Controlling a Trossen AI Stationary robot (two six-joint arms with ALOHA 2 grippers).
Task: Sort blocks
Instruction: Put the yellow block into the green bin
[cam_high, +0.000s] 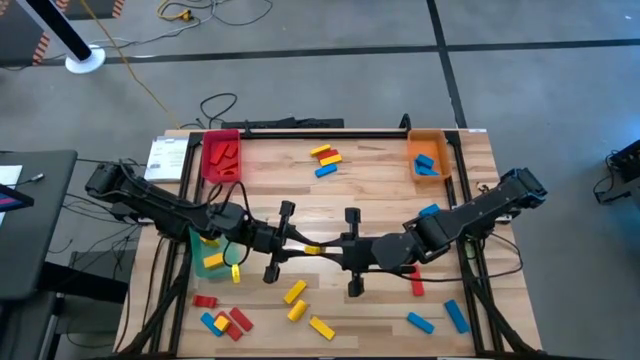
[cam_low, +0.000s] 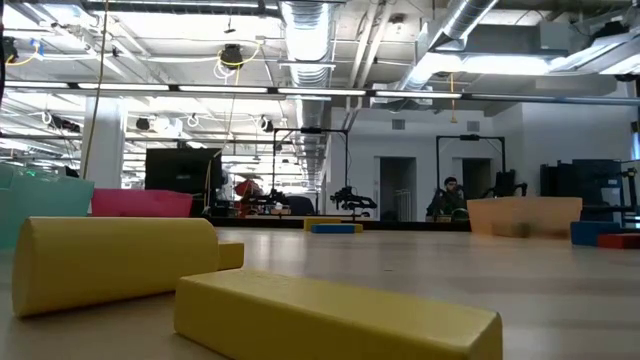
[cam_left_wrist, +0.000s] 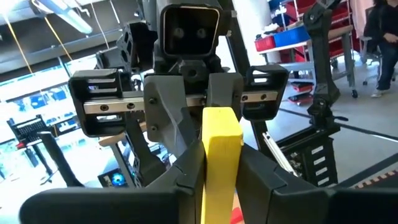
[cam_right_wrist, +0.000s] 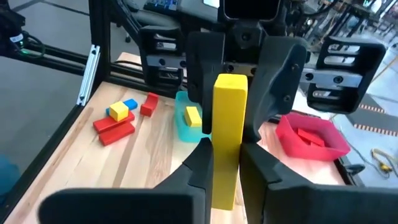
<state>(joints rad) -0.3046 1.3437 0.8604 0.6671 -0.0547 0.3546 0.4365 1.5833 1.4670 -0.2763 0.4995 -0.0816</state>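
Handover mid-counter: left hand (cam_high: 300, 243) and right hand (cam_high: 335, 249) both clamp one yellow block (cam_high: 313, 249); it drops if both let go together.

red tray (cam_high: 221, 156), orange tray (cam_high: 429, 155), green tray (cam_high: 206, 255), wooden table (cam_high: 380, 190), floor cables (cam_high: 185, 14)

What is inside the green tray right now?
The green tray holds at least one yellow block. In the high view the left arm covers part of the tray, so anything else inside it cannot be seen.
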